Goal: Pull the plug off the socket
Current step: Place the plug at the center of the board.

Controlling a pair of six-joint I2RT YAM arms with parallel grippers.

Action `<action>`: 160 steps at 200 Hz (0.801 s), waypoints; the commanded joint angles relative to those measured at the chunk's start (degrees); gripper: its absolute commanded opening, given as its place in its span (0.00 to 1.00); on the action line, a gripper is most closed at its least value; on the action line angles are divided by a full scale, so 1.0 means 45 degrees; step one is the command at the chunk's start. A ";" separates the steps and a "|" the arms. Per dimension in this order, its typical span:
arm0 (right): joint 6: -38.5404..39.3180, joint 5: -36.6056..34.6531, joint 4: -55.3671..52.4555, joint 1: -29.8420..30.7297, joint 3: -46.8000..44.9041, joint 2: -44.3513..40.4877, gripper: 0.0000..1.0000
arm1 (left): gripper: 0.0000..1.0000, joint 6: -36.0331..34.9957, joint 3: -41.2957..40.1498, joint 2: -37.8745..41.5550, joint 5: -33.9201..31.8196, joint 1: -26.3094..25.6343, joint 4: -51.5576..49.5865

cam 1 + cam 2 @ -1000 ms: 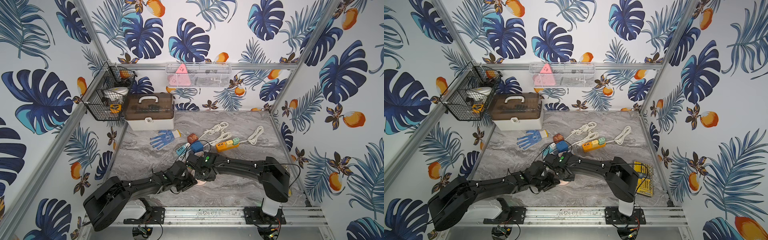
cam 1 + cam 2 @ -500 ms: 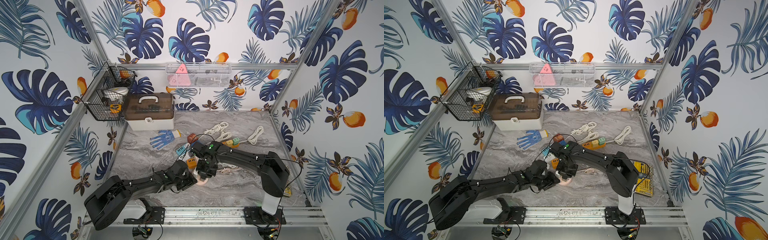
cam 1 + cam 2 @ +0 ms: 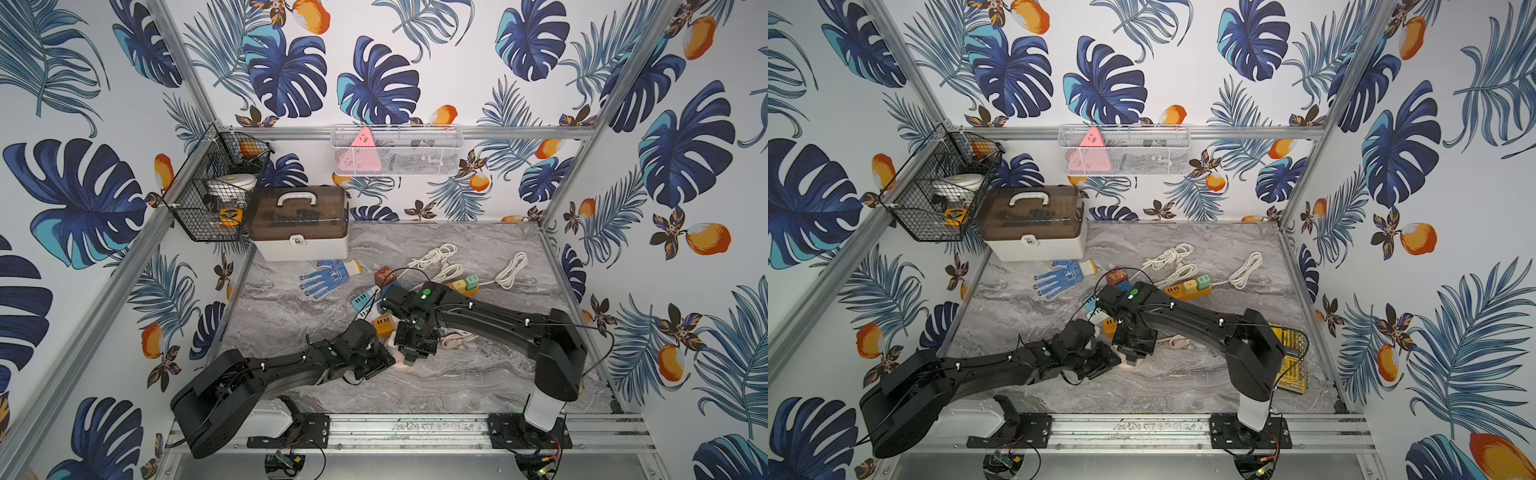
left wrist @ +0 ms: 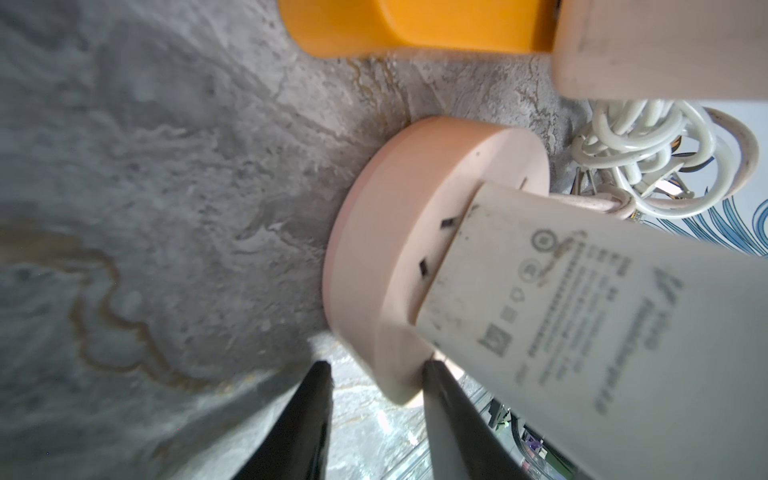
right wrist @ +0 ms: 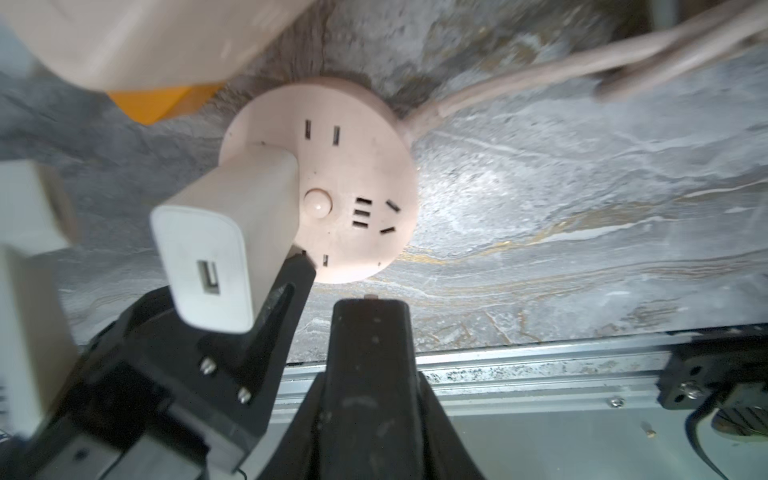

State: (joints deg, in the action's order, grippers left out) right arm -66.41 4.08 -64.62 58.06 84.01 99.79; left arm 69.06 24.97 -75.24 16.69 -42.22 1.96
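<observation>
right claw (image 5: 370,303) has swung back above the pink socket (image 5: 353,166), holding a black plug. left claw (image 4: 376,368) pinches the socket's rim; the white plug (image 5: 224,232) sits plugged into it

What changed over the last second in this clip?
The right arm lifted its wrist and raised the right tool, holding a black plug; its tip now points at the rim of the pink socket, near the plugged-in white charger. Nothing was taken hold of or let go. The left tool stayed at that rim; the socket did not shift.
</observation>
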 commanded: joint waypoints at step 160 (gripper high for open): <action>0.4070 0.3360 0.4408 -0.3367 -0.9737 -0.6609 0.00 | 0.46 -0.0733 0.0935 0.0393 -0.1424 0.0006 -0.3579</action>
State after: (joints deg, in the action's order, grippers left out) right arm -47.37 22.17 -43.79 45.84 43.16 72.18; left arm 67.11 29.06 -73.25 11.84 -42.24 -9.56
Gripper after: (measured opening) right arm 0.313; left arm 0.456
